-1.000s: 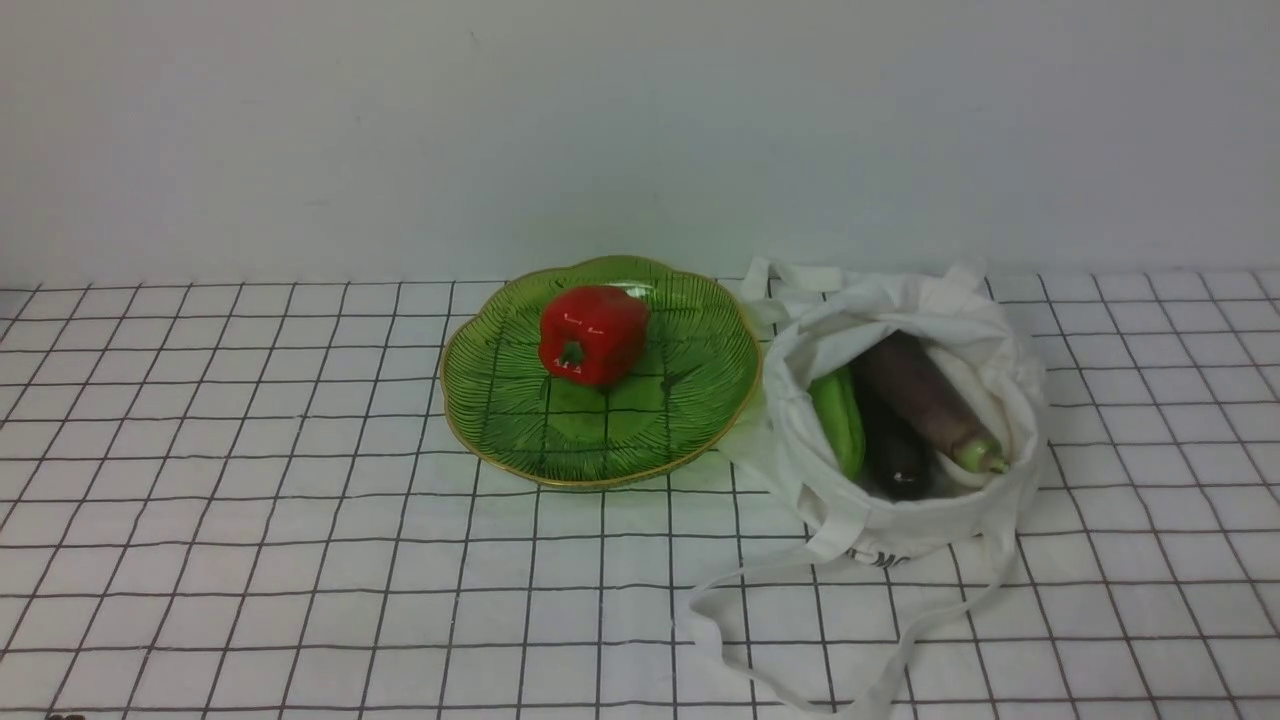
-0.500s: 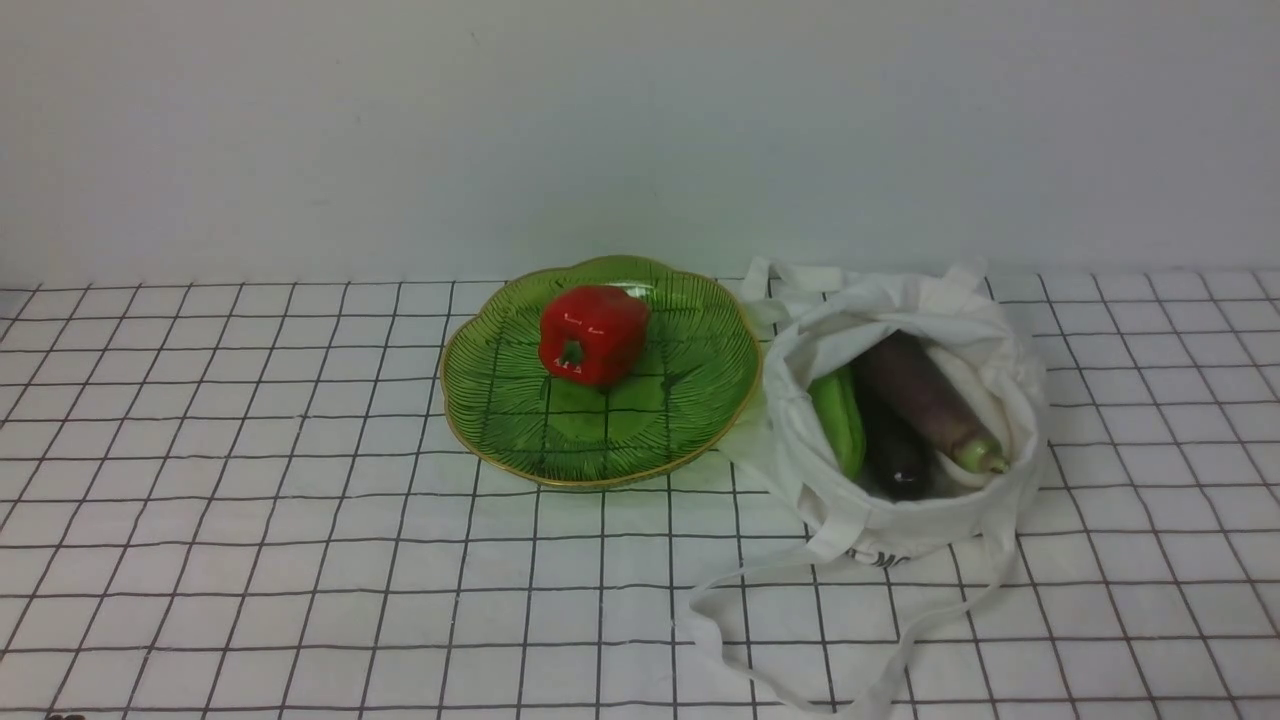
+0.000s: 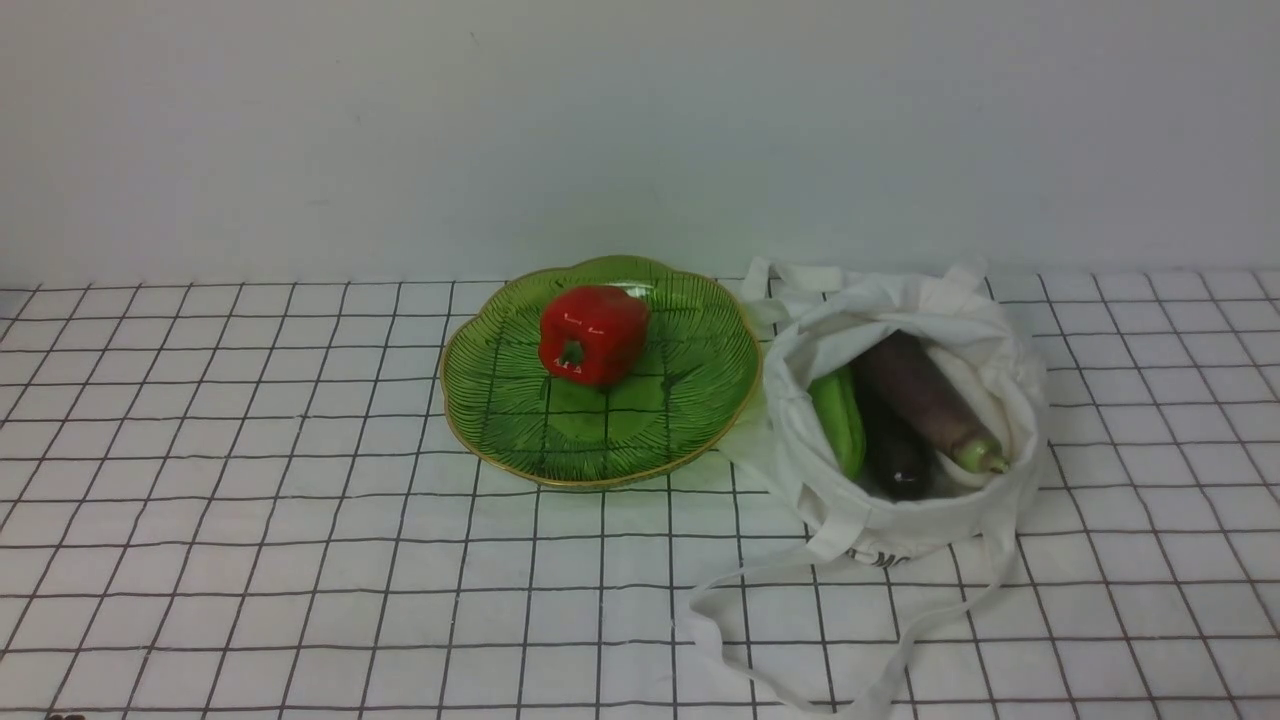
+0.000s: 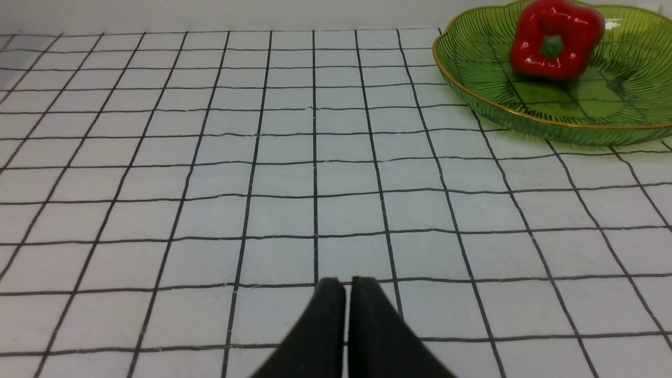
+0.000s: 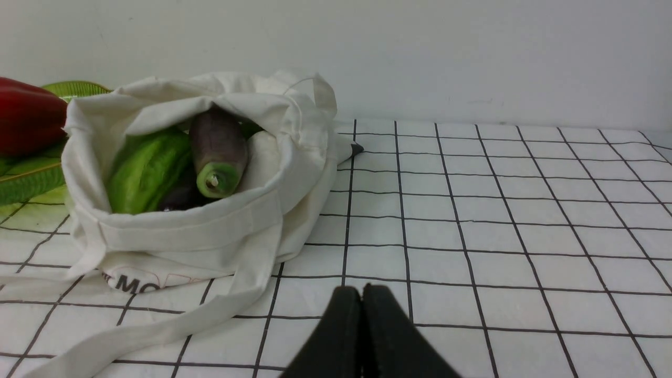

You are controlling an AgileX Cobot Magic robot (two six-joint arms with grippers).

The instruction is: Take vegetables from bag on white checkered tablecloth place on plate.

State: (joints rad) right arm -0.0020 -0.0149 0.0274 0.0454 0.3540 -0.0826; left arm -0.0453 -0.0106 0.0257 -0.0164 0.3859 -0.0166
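The red bell pepper (image 3: 592, 335) lies on the green glass plate (image 3: 690, 420), also seen in the left wrist view (image 4: 554, 39). The off-white cloth bag (image 3: 900, 520) stands open right of the plate and holds the light-green cucumber (image 3: 838, 420), the dark eggplant (image 3: 895, 460) and the purple-brown eggplant (image 3: 925, 400). The right wrist view shows the bag (image 5: 220, 231), green cucumber (image 5: 144, 170) and purple-brown eggplant. My left gripper (image 4: 346, 286) is shut and empty over bare tablecloth. My right gripper (image 5: 361, 291) is shut and empty, near the bag's strap. Neither gripper shows in the front view.
The white checkered tablecloth (image 3: 250, 520) covers the table up to a plain white wall. The bag's long straps (image 3: 900, 660) trail toward the front edge. Cloth left of the plate and right of the bag is bare.
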